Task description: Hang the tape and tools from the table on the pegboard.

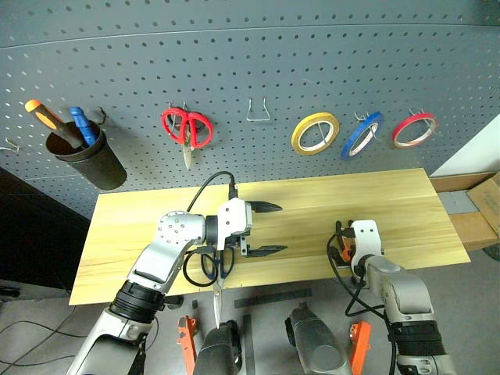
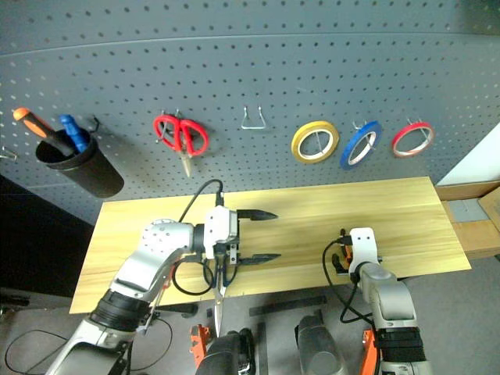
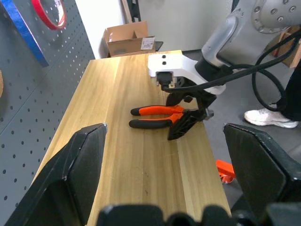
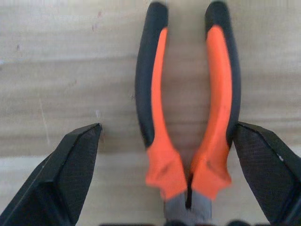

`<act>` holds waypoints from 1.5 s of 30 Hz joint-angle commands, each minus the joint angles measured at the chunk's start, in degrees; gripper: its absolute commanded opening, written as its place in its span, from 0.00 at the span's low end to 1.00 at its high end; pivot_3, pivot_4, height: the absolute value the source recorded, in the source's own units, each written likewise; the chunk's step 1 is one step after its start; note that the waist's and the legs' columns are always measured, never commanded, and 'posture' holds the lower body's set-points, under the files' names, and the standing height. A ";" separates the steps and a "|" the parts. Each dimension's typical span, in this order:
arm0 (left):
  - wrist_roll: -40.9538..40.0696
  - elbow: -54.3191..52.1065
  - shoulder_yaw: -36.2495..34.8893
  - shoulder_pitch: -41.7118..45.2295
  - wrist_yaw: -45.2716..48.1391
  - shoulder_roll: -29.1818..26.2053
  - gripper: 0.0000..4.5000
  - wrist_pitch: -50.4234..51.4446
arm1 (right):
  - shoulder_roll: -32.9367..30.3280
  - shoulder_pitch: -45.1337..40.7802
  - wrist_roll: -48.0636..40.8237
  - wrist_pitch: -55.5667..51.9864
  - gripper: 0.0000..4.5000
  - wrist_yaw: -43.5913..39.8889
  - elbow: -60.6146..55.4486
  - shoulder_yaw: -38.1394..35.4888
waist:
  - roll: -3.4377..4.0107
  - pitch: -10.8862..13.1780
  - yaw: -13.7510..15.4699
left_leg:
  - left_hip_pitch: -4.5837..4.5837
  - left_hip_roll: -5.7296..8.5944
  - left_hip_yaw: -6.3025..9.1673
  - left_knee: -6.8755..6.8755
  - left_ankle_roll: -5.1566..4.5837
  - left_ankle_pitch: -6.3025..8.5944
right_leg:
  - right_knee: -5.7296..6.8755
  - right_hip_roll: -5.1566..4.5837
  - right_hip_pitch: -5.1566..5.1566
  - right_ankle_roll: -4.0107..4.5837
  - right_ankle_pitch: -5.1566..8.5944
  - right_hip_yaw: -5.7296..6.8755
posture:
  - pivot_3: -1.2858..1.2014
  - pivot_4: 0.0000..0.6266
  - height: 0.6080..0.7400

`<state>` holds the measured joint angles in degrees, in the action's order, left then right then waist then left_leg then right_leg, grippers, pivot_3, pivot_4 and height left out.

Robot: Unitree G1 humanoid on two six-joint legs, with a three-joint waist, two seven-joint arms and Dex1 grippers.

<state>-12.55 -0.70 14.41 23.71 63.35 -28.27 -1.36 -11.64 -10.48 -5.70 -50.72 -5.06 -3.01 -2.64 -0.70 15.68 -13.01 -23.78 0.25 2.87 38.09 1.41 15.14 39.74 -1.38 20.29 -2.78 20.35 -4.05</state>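
Observation:
The pliers [image 4: 153, 94], orange-and-black handled, lie on the pale wood table [image 1: 141, 226] near its front right. My right gripper [image 3: 193, 113] hangs low over them, open, with a finger on either side of the handles near the head. My left gripper [image 1: 280, 228] hovers open and empty above the table's middle, pointing right. Dark-handled scissors [image 1: 215, 269] lie under the left forearm, their blade sticking out past the front edge. The red tape [image 1: 414, 130] hangs on a hook at the right of the grey pegboard [image 1: 250, 47].
Also on the pegboard are red-handled scissors [image 1: 187, 127], an empty hook [image 1: 258, 111], a yellow tape ring [image 1: 316, 133], a blue tape ring [image 1: 361, 134] and a black cup [image 1: 90, 156] holding orange- and blue-handled tools. Cardboard boxes [image 1: 476, 211] stand beyond the table's right end.

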 commanded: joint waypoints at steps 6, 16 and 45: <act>0.09 -2.69 -0.72 -1.36 -0.57 -1.01 0.94 -0.70 | -2.47 -0.11 0.06 0.15 0.70 -3.02 3.74 0.62 | 0.01 -0.06 -0.01 | 0.03 0.00 0.02 0.07 0.01 -0.03 | 0.14 0.00 0.00 0.00 0.00 0.00 | 0.39 0.40 1.00; -2.40 -4.12 -6.50 -6.72 -3.87 -3.72 0.94 2.15 | -5.32 -3.13 0.05 0.89 0.56 -5.44 -2.80 1.22 | 0.02 -0.12 -0.09 | 0.05 0.00 0.02 0.09 0.02 -0.05 | 0.20 -0.01 0.01 0.00 0.00 -0.01 | 0.38 0.39 1.00; -6.29 -13.09 -24.46 -10.61 -26.78 -1.09 0.94 7.84 | 9.98 -42.41 -1.61 21.24 0.56 -3.16 -7.38 7.47 | 0.01 -0.13 -1.63 | -0.15 0.01 -0.15 0.04 0.11 -0.10 | 0.67 -0.08 0.63 0.01 -0.01 0.09 | 0.42 0.37 1.00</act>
<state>-17.94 -11.23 -7.28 12.99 38.56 -29.61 6.77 -2.78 -49.57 -7.69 -34.70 -8.52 -11.37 5.61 -0.70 15.56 -14.64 -23.98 0.26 2.66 38.13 1.55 15.01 40.54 -1.46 21.07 -2.77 20.34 -3.98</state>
